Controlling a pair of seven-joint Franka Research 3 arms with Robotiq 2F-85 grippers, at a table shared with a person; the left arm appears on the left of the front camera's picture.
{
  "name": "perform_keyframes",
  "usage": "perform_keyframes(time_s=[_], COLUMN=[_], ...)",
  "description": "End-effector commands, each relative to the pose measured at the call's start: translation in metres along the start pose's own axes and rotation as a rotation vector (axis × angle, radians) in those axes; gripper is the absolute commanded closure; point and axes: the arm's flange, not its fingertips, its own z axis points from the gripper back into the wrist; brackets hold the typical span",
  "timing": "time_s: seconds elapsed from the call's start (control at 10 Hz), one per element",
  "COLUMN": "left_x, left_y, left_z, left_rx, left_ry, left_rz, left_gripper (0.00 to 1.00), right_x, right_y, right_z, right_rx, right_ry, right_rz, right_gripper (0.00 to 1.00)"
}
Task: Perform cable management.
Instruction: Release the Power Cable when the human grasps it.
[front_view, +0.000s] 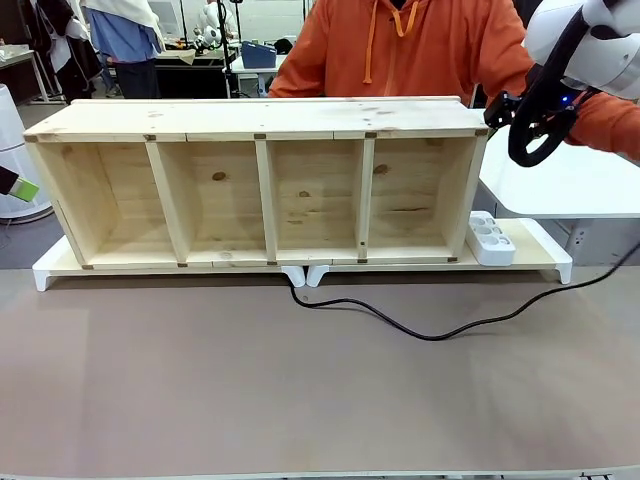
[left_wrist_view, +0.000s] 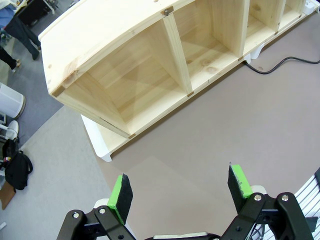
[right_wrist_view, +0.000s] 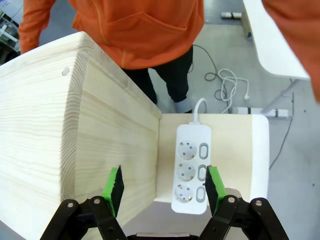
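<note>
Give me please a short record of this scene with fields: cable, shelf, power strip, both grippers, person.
cable: black, loose on the table in front of the shelf
shelf: wooden, four compartments
power strip: white, beside the shelf's right end
left gripper: open, holding nothing
right gripper: open, above the power strip
person: orange hoodie, behind the shelf

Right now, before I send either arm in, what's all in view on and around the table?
Cable: one, black, on the table in front of the shelf, running from under its middle off to the right.
Shelf: one, pale wood, four open compartments, on two white risers.
Risers: two, white with wood tops, under the shelf.
Power strip: one, white, three sockets, on the right riser, right of the shelf.
Table: one, brown top.
Person: one, orange hoodie, behind the shelf.
Left gripper: open, above the table.
Right gripper: open, above the power strip.
</note>
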Motion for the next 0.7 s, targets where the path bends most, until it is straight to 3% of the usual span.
perform_keyframes(time_s=[0.0,0.6], left_x=[0.0002,0.0002], left_y=[0.0008,0.0008], left_z=[0.0000,0.0000], left_rx=[0.003,0.003], left_ry=[-0.002,-0.002], left_rz=[0.003,0.003], left_gripper=[0.00,0.00], right_x=[0.0000,0.0000], right_y=[-0.0013,-0.0013], right_z=[-0.0002,-0.0002], right_rx=[0.002,0.002], right_ry=[0.000,0.000], right_rz=[-0.005,-0.005], right_gripper=[0.16,0.16])
